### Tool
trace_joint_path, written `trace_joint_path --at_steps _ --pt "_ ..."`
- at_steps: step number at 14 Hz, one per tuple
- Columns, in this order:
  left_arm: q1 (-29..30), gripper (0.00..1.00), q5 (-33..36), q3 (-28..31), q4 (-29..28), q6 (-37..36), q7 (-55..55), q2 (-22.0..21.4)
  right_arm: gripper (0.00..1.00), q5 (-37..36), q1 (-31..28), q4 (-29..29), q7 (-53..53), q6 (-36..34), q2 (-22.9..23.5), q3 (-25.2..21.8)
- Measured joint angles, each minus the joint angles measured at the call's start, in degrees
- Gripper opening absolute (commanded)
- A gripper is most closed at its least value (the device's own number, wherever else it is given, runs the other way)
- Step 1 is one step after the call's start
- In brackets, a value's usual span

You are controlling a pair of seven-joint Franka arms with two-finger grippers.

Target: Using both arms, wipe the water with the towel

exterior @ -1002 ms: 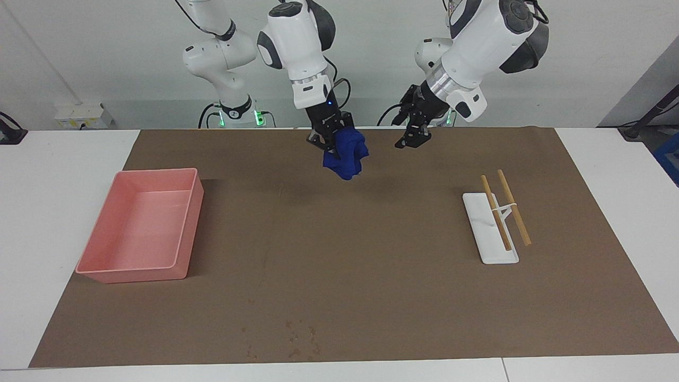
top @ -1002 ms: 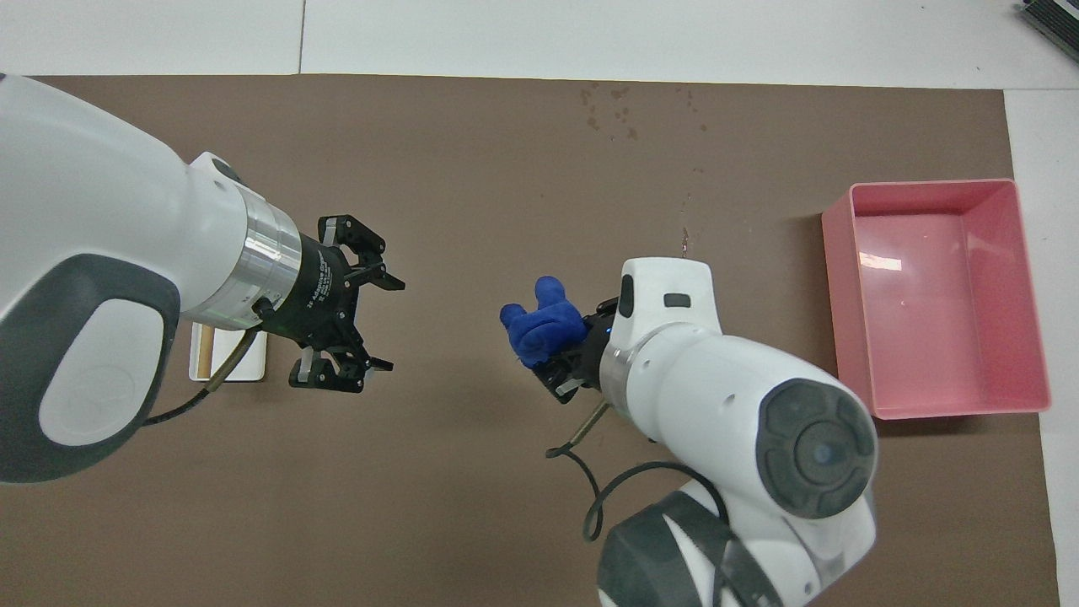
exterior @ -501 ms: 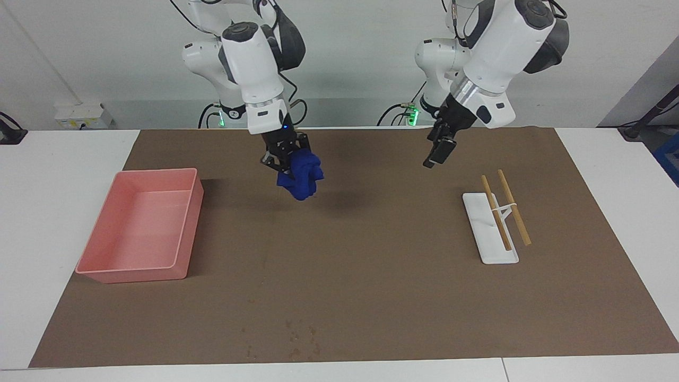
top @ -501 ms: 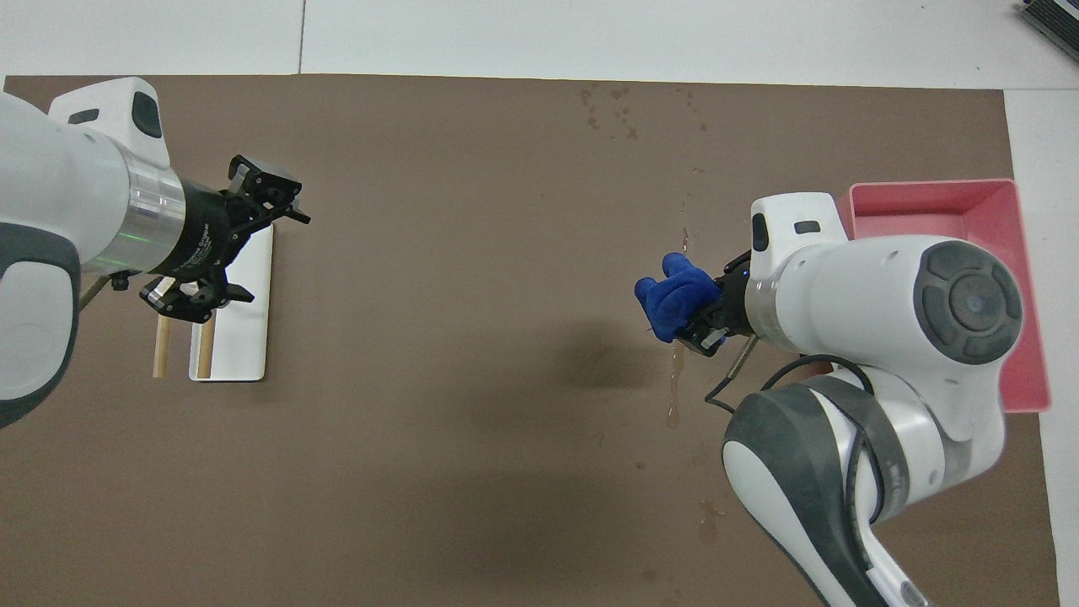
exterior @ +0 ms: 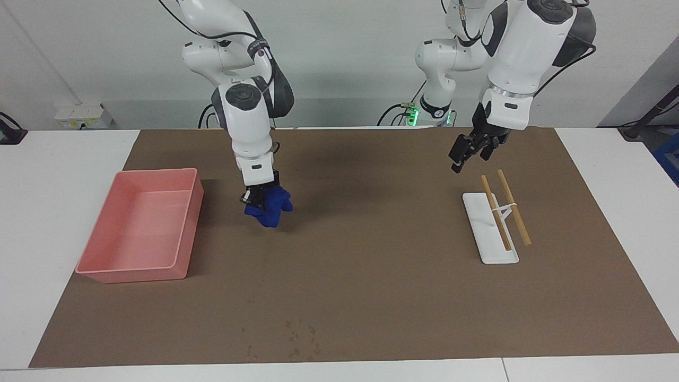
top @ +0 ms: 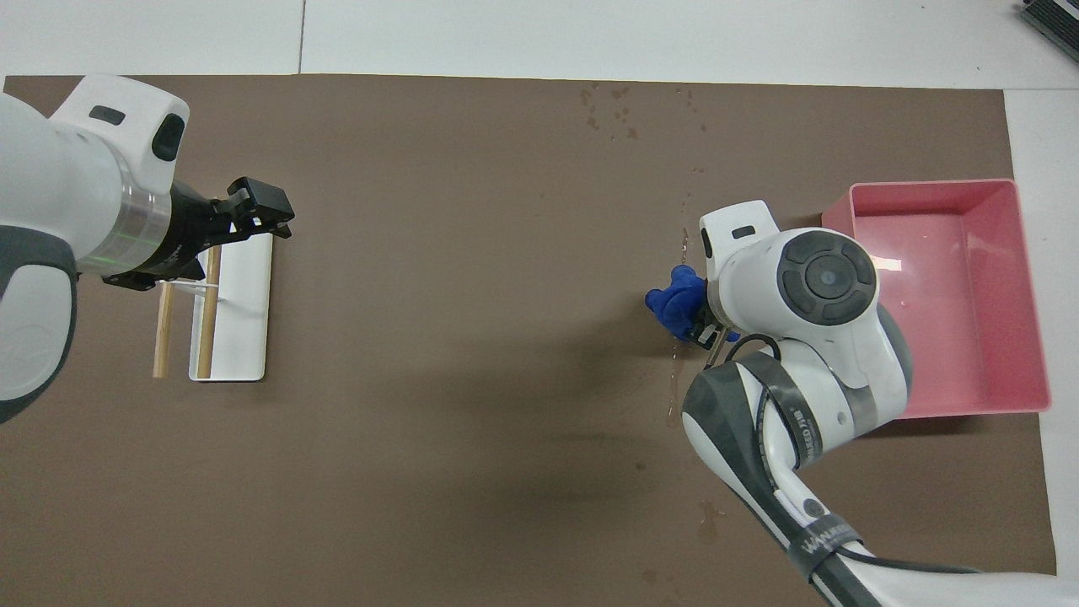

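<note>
My right gripper (exterior: 255,202) clenches the towel (exterior: 269,207), bunched at its four o'clock; my left gripper (exterior: 467,155) hangs released.

We see a robotics lab: two white jointed robot arms (exterior: 249,106) stand over a brown paper-covered white table (exterior: 371,276).

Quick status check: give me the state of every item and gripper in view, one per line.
towel: bunched, held by the right gripper, low over the mat beside the tray.
right gripper: shut on the towel.
left gripper: open, empty, raised over the stand's end.
pink tray: upright, nothing in it.
white stand: flat, two sticks held up lengthwise along it.
mat: water drops on it.
</note>
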Motion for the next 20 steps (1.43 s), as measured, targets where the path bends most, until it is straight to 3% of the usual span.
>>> trace_joint_path --at_steps 4,9,14,16,20 --pt "3.5 1.0 0.1 1.1 1.1 -5.1 17.3 -0.4 0.0 -2.4 -0.9 -1.6 0.0 6.8 4.3 -0.2" --pt "2.9 1.0 0.3 7.1 6.0 -12.5 31.1 0.2 0.0 -2.4 -2.7 -4.4 0.0 15.1 6.9 -0.2" --pt "2.2 1.0 2.5 6.9 6.4 -13.4 32.4 0.3 0.0 -2.4 -3.2 -4.8 0.9 20.2 9.0 -0.3" --pt "2.1 1.0 2.5 6.9 7.2 -17.9 32.4 0.4 0.0 -2.4 -3.3 -4.8 1.6 21.8 10.4 -0.3" --pt "2.1 1.0 2.6 6.8 9.4 -18.1 32.6 0.6 0.0 -2.4 -3.7 -6.4 9.3 23.5 10.2 0.0"
